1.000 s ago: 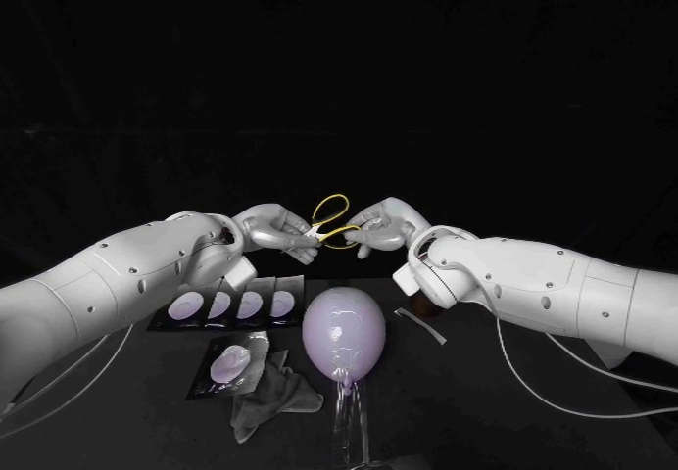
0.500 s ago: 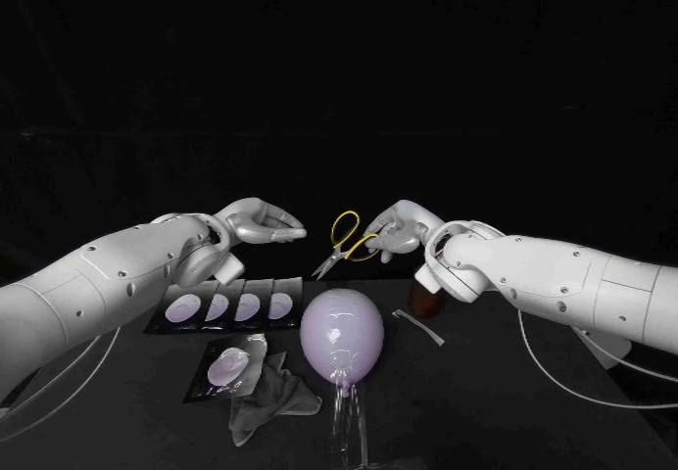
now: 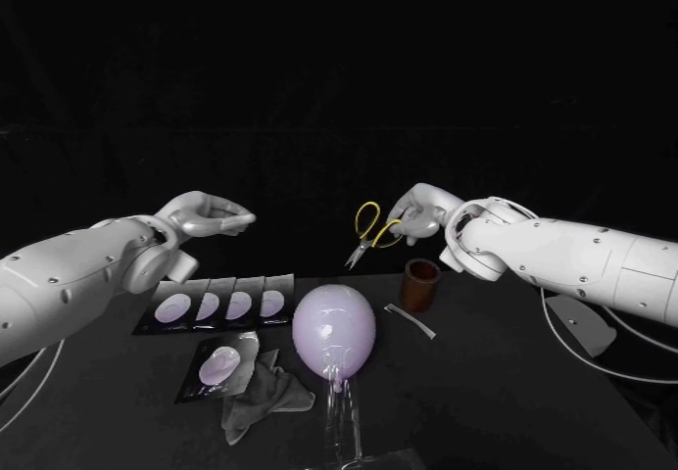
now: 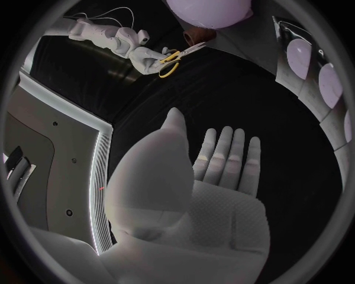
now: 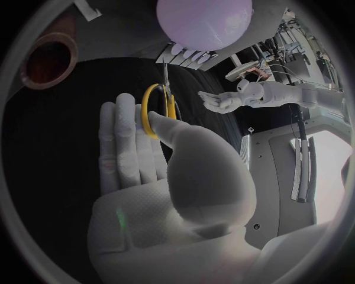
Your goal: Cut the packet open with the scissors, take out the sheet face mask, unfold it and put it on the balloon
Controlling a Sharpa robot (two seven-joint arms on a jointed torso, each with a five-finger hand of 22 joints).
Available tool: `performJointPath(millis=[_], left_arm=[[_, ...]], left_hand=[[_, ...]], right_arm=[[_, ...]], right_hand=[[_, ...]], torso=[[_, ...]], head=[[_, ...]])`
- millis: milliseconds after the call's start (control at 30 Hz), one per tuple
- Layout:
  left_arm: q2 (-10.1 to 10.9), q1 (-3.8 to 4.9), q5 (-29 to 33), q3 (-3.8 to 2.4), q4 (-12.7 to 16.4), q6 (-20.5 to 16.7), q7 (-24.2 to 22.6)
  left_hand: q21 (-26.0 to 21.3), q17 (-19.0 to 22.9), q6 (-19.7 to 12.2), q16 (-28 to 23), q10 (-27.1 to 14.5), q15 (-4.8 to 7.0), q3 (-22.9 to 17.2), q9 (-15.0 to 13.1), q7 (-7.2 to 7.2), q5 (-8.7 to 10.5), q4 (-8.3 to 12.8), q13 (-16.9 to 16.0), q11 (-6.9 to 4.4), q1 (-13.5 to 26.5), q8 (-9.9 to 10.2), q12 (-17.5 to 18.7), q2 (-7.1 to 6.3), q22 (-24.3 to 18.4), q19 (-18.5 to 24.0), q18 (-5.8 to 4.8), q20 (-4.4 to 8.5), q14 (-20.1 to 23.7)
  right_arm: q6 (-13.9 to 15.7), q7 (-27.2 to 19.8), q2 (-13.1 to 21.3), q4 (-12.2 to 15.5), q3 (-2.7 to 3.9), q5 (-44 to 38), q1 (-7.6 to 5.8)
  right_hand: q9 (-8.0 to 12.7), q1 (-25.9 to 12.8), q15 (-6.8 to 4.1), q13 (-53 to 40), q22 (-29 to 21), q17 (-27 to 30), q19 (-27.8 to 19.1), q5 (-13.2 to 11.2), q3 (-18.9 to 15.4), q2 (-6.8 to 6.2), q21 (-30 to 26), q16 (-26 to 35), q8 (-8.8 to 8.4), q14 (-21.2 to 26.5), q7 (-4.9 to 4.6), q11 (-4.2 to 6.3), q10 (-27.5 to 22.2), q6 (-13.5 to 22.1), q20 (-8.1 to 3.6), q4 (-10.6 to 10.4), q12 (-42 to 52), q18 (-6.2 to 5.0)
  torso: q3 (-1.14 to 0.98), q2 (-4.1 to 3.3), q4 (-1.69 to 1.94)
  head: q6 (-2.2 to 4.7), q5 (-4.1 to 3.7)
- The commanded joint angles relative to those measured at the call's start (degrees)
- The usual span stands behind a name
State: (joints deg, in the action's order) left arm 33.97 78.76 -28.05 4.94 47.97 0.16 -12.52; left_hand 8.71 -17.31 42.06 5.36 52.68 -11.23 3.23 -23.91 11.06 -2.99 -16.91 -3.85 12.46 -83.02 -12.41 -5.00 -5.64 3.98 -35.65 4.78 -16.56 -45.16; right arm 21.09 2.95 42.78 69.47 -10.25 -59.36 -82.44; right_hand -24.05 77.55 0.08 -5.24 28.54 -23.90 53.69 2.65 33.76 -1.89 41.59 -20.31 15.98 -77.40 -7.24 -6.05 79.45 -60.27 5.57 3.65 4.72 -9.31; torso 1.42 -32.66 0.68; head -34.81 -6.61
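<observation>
- Head view: the left hand (image 3: 208, 212) is raised over the table's left side and grasps nothing. The right hand (image 3: 421, 211) grips the yellow-handled scissors (image 3: 364, 235) in the air, blades angled down toward the balloon (image 3: 335, 328) but apart from it. The balloon sits mid-table on a clear stand (image 3: 344, 421). A row of packets (image 3: 226, 305) lies to its left. A single packet (image 3: 222, 364) lies nearer the robot, just beside a crumpled grey sheet (image 3: 268, 399). A brown cup (image 3: 419, 282) and a thin strip (image 3: 411, 321) lie to the balloon's right.
- Left wrist view: the left hand (image 4: 200, 177) is released, palm bare and fingers straight. Beyond it are the right hand (image 4: 148, 57) with the scissors (image 4: 171, 59), the balloon (image 4: 210, 9) and the row of packets (image 4: 299, 56).
- Right wrist view: the right hand (image 5: 163, 171) pinches a yellow handle loop of the scissors (image 5: 157, 109) between thumb and fingers. The balloon (image 5: 203, 21), the brown cup (image 5: 48, 59) and the left hand (image 5: 222, 100) lie beyond.
</observation>
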Motion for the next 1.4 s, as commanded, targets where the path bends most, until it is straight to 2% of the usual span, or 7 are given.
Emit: performJointPath(millis=[33,133,200,400,667,833,1400], left_arm=[[1.9,-0.14,5.1,-0.10,2.4,-4.0,-2.1],[3.9,-0.34,6.0,-0.10,4.8,-4.7,-2.4],[4.9,-0.48,6.3,-0.09,6.0,-5.1,-2.5],[7.5,-1.34,7.0,-0.07,9.4,-5.7,-2.7],[8.4,-2.49,7.7,-0.06,11.1,-5.5,-2.8],[8.9,-2.88,8.1,-0.06,11.9,-5.4,-3.0],[10.7,-3.08,9.5,-0.05,14.1,-5.5,-3.1]], left_hand=[[3.2,-0.6,1.6,2.0,1.9,0.95,0.2,0.1,3.51,0.24,0.2,-0.1,-0.45,-1.0,-0.8,-0.8,1.18,1.2,-7.3,2.39,0.55,-3.7],[5.9,-1.2,2.9,3.6,3.3,1.90,0.4,0.3,3.09,0.19,0.3,0.0,-1.17,-1.8,-1.2,-1.1,1.88,2.2,-12.3,5.20,0.81,-7.0],[6.4,-1.4,3.2,4.0,3.8,2.14,0.5,0.4,2.92,0.18,0.3,0.0,-1.33,-2.1,-1.2,-1.2,2.08,2.3,-13.2,5.62,0.74,-7.8],[7.0,-1.6,4.0,4.5,4.6,2.49,0.8,0.6,2.68,0.19,0.3,0.0,-1.64,-2.7,-1.4,-1.2,2.57,2.4,-14.4,5.82,0.92,-8.8],[7.3,-1.7,4.4,4.6,5.1,2.61,1.0,0.8,2.58,0.20,0.3,0.0,-1.75,-3.1,-1.4,-1.2,2.84,2.5,-15.1,5.84,1.15,-9.1],[7.4,-1.8,4.7,4.7,5.4,2.69,1.1,0.8,2.46,0.19,0.4,0.0,-1.86,-3.3,-1.5,-1.3,3.01,2.5,-15.3,5.81,1.23,-9.3],[7.4,-1.8,5.3,4.8,6.1,2.83,1.3,0.9,2.32,0.19,0.4,0.0,-2.04,-3.7,-1.6,-1.4,3.31,2.4,-15.5,5.79,1.36,-9.5]], right_arm=[[0.7,1.9,1.4,0.1,0.05,-8.2,-0.73],[1.3,2.4,2.9,0.1,0.07,-11.7,-1.36],[1.7,2.8,3.8,0.1,0.08,-13.6,-1.71],[1.2,3.9,7.0,1.8,0.11,-19.4,-2.58],[-2.5,5.8,10.3,5.8,0.11,-27.9,-3.03],[-4.2,7.1,11.5,7.0,0.10,-31.2,-3.10],[-7.2,9.1,10.9,6.2,-0.18,-37.5,-1.85]], right_hand=[[-0.1,-0.1,-0.55,-0.1,0.2,-0.2,-0.3,0.1,-0.1,0.50,0.4,-0.2,0.46,-0.4,0.33,3.51,4.8,-0.2,0.01,0.3,0.2,-0.76],[-0.2,-0.3,-0.59,-0.1,0.3,-0.4,-0.3,0.1,-0.1,0.47,0.5,-0.2,0.51,-0.5,0.38,3.55,5.0,-0.2,0.02,0.3,0.2,-0.77],[-0.3,-0.3,-0.60,-0.2,0.3,-0.5,-0.3,0.1,-0.1,0.46,0.6,-0.2,0.53,-0.6,0.40,3.57,5.0,-0.3,0.02,0.3,0.2,-0.78],[-0.3,-0.4,-0.62,-0.2,0.4,-0.6,-0.3,0.1,-0.1,0.42,0.7,-0.2,0.57,-0.6,0.44,3.60,5.1,-0.3,0.03,0.2,0.1,-0.79],[-0.6,-0.9,-0.68,-0.3,0.6,-1.1,-0.4,0.1,-0.1,0.31,0.8,-0.3,0.68,-0.9,0.62,3.73,5.5,-0.5,0.09,-0.4,0.1,-0.83],[-0.7,-1.0,-0.70,-0.3,0.6,-1.2,-0.5,0.1,-0.1,0.24,0.8,-0.4,0.71,-0.9,0.67,3.76,5.6,-0.5,0.11,-0.6,0.1,-0.84],[-0.8,-1.1,-0.73,-0.4,0.6,-1.4,-0.5,0.1,-0.1,0.16,0.8,-0.4,0.75,-1.0,0.74,3.81,5.6,-0.6,0.14,-0.8,0.0,-0.85]], torso=[[0.01,0.09,0.02],[0.01,0.09,0.05],[-0.02,0.09,0.04],[-0.06,0.02,-0.05],[-0.02,-0.11,-0.11],[0.01,-0.02,0.09],[-0.01,-0.08,0.08]], head=[[-0.41,-1.12],[-0.62,-1.52],[-0.67,-1.72],[-0.92,-2.34],[-1.06,-2.95],[-1.31,-3.36],[-1.78,-3.74]])
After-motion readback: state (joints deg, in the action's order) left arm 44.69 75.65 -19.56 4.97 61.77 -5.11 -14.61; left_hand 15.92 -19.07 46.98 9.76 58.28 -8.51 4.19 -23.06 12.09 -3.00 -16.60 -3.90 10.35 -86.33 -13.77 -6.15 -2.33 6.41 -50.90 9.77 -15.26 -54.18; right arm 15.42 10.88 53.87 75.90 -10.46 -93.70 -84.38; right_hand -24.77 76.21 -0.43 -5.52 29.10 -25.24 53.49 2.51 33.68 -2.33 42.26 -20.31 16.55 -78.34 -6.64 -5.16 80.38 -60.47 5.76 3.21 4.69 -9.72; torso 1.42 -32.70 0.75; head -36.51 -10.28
